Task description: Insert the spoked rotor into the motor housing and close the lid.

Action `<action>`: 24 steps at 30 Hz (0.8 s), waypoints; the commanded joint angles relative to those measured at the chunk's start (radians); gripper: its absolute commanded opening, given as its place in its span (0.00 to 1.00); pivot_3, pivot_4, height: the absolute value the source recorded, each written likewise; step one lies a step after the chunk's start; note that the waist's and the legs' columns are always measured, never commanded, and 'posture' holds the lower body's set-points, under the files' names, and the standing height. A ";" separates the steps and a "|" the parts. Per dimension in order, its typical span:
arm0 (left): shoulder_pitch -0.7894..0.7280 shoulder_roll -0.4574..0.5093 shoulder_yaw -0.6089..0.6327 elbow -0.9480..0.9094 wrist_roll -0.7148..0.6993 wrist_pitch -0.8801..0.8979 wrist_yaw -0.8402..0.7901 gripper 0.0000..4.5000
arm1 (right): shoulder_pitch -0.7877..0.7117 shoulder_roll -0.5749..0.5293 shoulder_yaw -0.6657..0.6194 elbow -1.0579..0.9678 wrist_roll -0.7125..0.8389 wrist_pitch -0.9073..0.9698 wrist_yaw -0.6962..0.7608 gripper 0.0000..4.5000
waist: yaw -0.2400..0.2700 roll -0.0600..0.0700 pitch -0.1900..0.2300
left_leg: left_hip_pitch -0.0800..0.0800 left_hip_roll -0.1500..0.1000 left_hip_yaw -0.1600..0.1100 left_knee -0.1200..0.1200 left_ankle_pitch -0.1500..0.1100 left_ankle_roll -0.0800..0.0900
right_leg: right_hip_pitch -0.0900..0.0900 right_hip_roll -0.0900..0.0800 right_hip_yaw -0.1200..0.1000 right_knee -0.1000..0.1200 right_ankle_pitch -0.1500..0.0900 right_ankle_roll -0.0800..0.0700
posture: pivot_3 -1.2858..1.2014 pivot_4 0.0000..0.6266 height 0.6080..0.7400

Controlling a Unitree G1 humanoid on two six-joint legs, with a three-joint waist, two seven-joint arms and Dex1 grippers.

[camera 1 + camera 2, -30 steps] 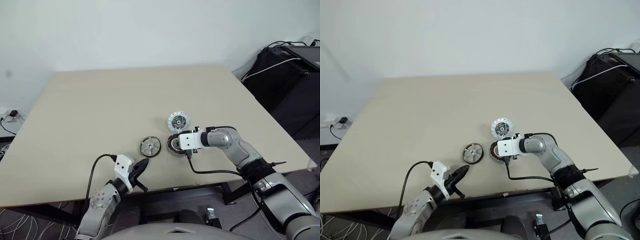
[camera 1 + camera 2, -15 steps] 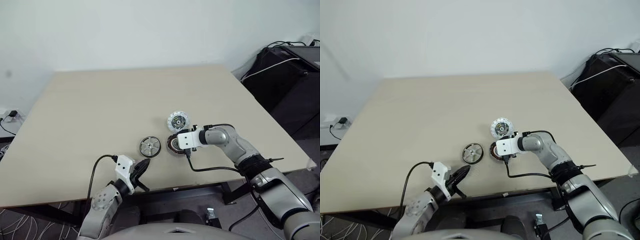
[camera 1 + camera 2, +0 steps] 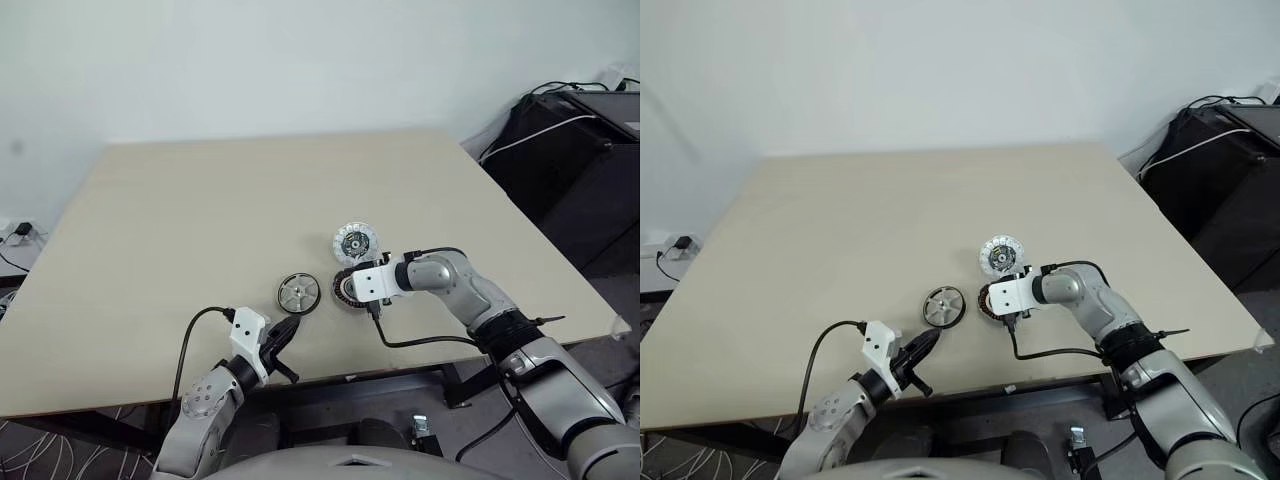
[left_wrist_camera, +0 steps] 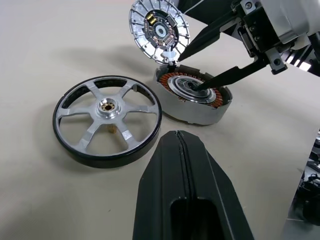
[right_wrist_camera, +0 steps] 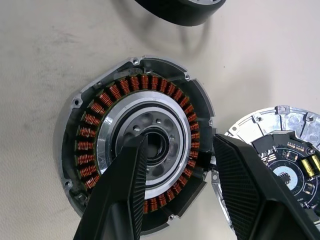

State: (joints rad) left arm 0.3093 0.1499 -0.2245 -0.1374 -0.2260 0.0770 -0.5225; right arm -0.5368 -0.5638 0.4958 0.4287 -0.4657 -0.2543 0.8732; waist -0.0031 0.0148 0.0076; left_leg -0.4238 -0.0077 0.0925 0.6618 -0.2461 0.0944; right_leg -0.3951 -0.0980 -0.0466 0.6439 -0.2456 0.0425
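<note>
The motor housing [image 5: 92,125], a dark ring of copper windings round a silvery centre, lies flat on the table. My right gripper [image 5: 178,140] comes down on it. One finger is in the central bore and the other is against the outer rim on the lid's side, so it is part open astride that wall. The lid [image 3: 355,242], pale and finned, lies touching the housing's far edge. The spoked rotor [image 3: 298,293] lies flat just left of the housing. My left gripper [image 3: 288,327] is shut and empty, near the table's front edge, pointing toward the rotor [image 4: 107,120].
The beige table [image 3: 200,200] stretches wide behind and left of the parts. Its front edge runs just under my left gripper. Black equipment with cables [image 3: 580,130] stands off the table's right side. A black cable [image 3: 420,342] loops from my right wrist over the table.
</note>
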 commanded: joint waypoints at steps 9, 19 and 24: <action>-0.002 0.005 0.000 -0.078 -0.021 0.013 0.013 0.00 | -0.015 0.023 0.013 0.027 -0.021 0.037 0.000 0.50 | -0.006 0.000 0.000 | 0.001 0.000 0.000 0.000 0.000 0.000 | 0.001 0.000 0.000 0.000 0.000 0.000 | 0.52 0.00 1.00; -0.006 -0.001 -0.001 -0.035 -0.016 -0.014 0.011 0.00 | 0.004 0.003 0.007 -0.005 0.009 0.087 0.072 0.50 | -0.003 0.000 -0.001 | 0.002 0.000 0.000 0.000 0.000 0.000 | 0.002 0.000 0.000 0.000 0.000 0.000 | 0.52 0.00 1.00; -0.013 0.002 0.002 -0.030 -0.020 -0.015 0.005 0.00 | 0.015 0.000 0.001 -0.024 0.015 0.103 0.080 0.50 | 0.004 0.000 -0.001 | 0.001 0.000 0.000 0.000 0.000 0.000 | 0.002 0.000 0.000 -0.001 0.000 0.000 | 0.52 0.00 1.00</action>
State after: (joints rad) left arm 0.3115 0.1525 -0.2244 -0.1569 -0.2385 0.0805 -0.5107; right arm -0.5377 -0.5547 0.4891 0.4062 -0.4594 -0.1620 0.9210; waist 0.0010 0.0146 0.0068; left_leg -0.4223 -0.0078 0.0926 0.6613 -0.2463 0.0945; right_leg -0.3936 -0.0982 -0.0467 0.6431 -0.2456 0.0425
